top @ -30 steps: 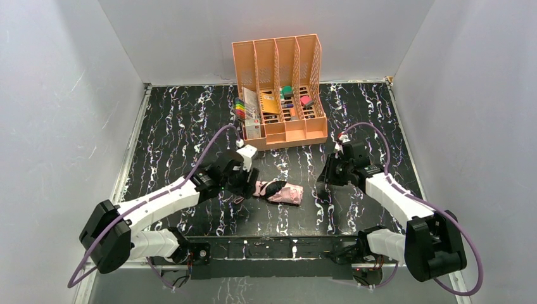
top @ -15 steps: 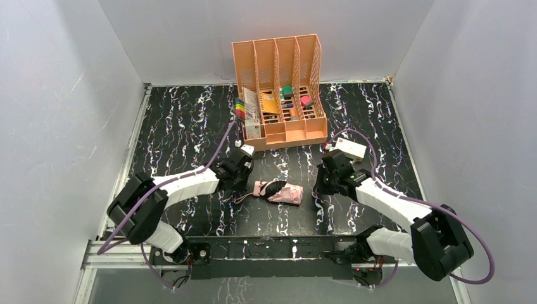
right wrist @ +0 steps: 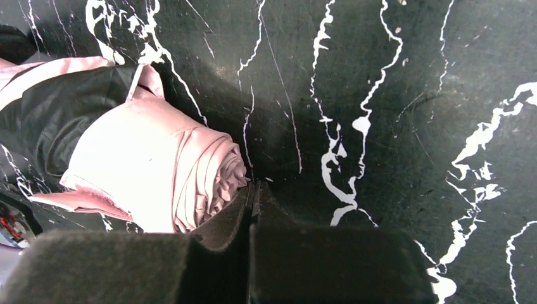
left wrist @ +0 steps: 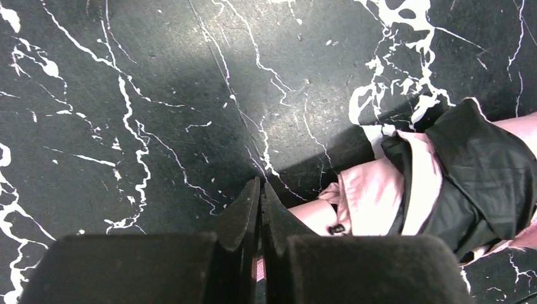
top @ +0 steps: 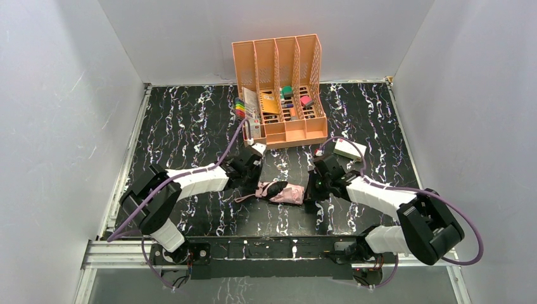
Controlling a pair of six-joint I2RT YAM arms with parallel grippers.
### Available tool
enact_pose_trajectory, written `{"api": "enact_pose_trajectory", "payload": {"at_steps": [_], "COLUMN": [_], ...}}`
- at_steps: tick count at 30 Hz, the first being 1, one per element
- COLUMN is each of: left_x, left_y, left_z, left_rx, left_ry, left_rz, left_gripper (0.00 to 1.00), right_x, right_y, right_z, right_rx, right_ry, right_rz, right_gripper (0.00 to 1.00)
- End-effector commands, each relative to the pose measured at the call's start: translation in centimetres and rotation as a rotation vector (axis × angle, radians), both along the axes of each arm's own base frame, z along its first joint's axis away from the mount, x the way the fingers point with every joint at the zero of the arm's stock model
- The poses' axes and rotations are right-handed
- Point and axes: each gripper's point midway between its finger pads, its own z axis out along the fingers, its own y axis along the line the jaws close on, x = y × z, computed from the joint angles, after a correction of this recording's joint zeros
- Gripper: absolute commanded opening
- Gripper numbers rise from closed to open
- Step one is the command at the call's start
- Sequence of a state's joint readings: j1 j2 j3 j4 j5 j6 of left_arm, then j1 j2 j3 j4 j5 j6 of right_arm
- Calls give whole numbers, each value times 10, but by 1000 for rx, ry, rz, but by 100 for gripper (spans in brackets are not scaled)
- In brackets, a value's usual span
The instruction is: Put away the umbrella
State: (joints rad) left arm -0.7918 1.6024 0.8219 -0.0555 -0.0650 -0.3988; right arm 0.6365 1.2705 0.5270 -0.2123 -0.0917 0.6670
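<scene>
Black marbled table (top: pixel 190 120), one folded umbrella (top: pixel 283 192) — one orange organiser (top: pixel 291 135) behind

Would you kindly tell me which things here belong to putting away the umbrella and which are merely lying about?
Job: pale pink and black folded fabric umbrella; left end effector; right end effector; orange slotted plastic desk organiser.
Lying about: small coloured items inside the organiser.
</scene>
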Motion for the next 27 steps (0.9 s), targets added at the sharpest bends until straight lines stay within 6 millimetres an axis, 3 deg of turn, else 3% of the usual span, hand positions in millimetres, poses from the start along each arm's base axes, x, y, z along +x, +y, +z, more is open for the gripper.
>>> {"api": "enact_pose_trajectory", "payload": {"at_steps": [1, 4, 7, 13, 19, 24, 27], "left_x": [-27, -33, -31, -5, 28, 47, 49], "left_y": [-28, -45, -48, -40, -25, -6, 12], "left_z": [-8, -11, -12, 7, 21, 26, 33], "left_rx": [-60, -67, -66, -54, -58, -45, -51], "left_ry": [62, 71, 72, 1, -23, -29, -35], "left_rz": [-59, -85, -68, -26, -4, 38, 84], "left_gripper": [0, 0, 0, 0, 0, 10, 32], "right_x": [14, 24, 31, 43, 67, 90, 99], "right_y": [35, 51, 54, 48, 70, 65, 41], "right_z": [15, 24, 27, 24, 29, 29, 33], "right_rx": [123, 146, 131, 76, 98, 12, -76], "right_ry": [-30, -49, -69, -110, -159, -202, -245], "right_rz": [23, 40, 34, 16, 62, 61, 29], "right_gripper": [6, 6, 6, 8, 12, 19, 30]}}
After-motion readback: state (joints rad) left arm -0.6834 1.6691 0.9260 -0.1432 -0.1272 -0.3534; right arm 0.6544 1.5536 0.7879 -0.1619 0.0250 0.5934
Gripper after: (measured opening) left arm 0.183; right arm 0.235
